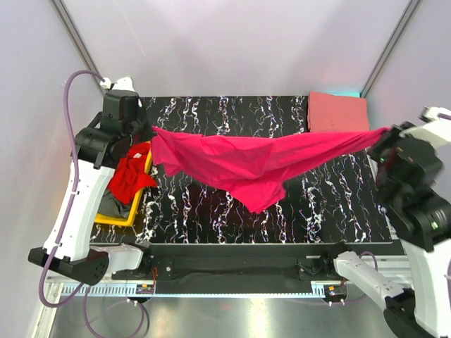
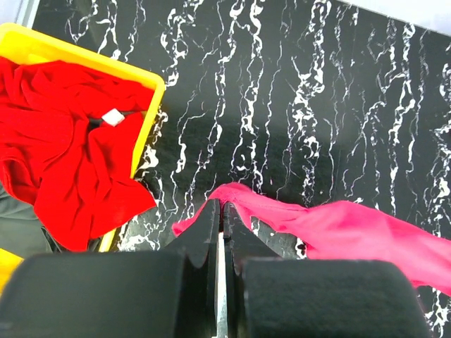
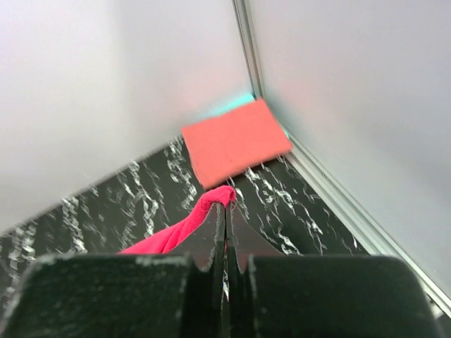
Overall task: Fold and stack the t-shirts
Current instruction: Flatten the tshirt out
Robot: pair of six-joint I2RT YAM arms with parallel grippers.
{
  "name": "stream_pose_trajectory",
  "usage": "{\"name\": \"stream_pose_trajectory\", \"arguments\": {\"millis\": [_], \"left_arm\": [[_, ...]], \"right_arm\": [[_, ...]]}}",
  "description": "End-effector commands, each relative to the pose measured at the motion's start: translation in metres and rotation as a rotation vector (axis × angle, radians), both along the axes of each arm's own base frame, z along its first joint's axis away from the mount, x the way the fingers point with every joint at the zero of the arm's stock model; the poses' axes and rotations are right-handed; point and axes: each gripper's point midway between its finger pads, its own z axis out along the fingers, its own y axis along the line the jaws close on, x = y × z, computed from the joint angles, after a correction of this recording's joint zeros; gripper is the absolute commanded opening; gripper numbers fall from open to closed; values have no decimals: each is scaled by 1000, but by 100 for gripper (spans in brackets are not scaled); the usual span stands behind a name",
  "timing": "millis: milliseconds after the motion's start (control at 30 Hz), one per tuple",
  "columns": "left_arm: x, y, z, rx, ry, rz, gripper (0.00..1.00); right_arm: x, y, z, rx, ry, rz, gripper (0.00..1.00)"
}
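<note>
A magenta t-shirt (image 1: 246,162) hangs stretched across the black marbled table (image 1: 232,218) between both arms, its middle sagging to a point. My left gripper (image 1: 151,134) is shut on the shirt's left corner (image 2: 239,197). My right gripper (image 1: 384,134) is shut on its right corner (image 3: 224,195). A salmon pink t-shirt (image 1: 338,111) lies folded flat at the back right corner, also seen as a salmon pink t-shirt (image 3: 236,141) in the right wrist view. A crumpled red t-shirt (image 1: 130,174) sits in the yellow bin (image 1: 113,220), with grey cloth (image 2: 17,225) under the red t-shirt (image 2: 67,162).
The yellow bin (image 2: 151,105) stands at the table's left edge, under the left arm. White enclosure walls and metal corner posts (image 3: 246,49) close in the back and sides. The arm bases and a rail run along the near edge (image 1: 232,264).
</note>
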Motion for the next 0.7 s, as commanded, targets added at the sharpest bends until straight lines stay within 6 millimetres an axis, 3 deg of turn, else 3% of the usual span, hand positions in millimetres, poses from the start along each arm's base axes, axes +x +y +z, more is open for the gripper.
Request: {"name": "stream_pose_trajectory", "arguments": {"millis": [0,333,433,533,567,600,667], "left_arm": [[-3,11,40,-8,-135,31,0],[4,-23,97,-103,-305,-149,0],[33,-35,95,-73,-320,-194,0],[72,-52,73,-87,-264,-236,0],[85,-58,73,-106,-282,-250,0],[104,-66,58,-119,-254,-260,0],[128,-82,61,-179,-298,-300,0]], "right_arm": [[-22,-14,40,16,-167,-23,0],[-23,36,49,-6,-257,310,0],[-24,62,51,-1,-276,460,0],[-20,76,44,41,-270,520,0],[-14,86,34,59,-247,559,0],[-11,91,27,63,-230,577,0],[0,99,8,84,-187,592,0]]}}
